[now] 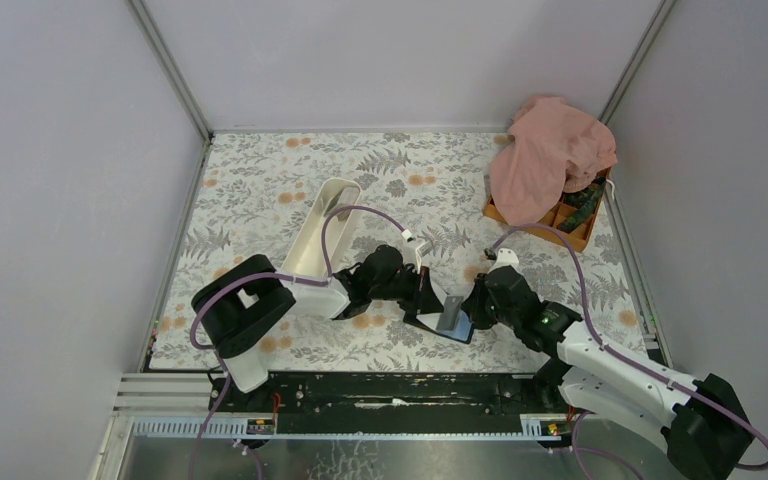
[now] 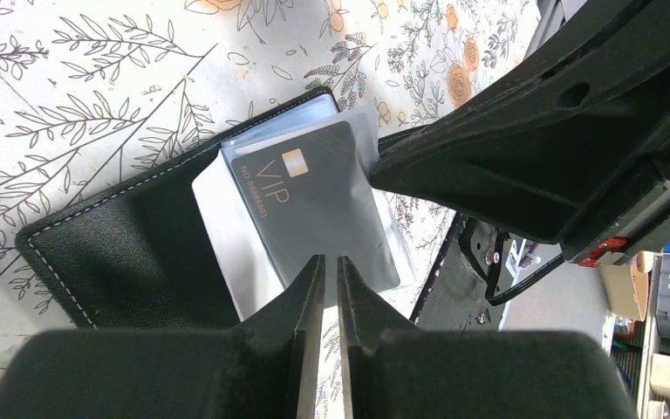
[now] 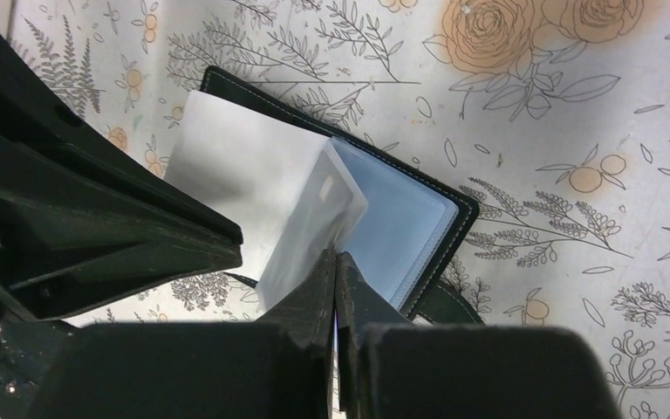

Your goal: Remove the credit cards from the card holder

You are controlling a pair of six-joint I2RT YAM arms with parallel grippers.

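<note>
Now, white-stitched black card holder (image 2: 131, 253) open, left tool (image 2: 330, 262), right tool (image 3: 333, 256) both tight on clear sleeves (image 3: 401, 227)

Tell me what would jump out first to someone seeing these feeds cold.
Both arms meet over the open black card holder near the table's front edge. The right gripper is shut, apparently on a clear sleeve. A dark VIP card shows just above the nearly closed left gripper. Farther back on the right, a pink cloth drapes over an orange box.
</note>
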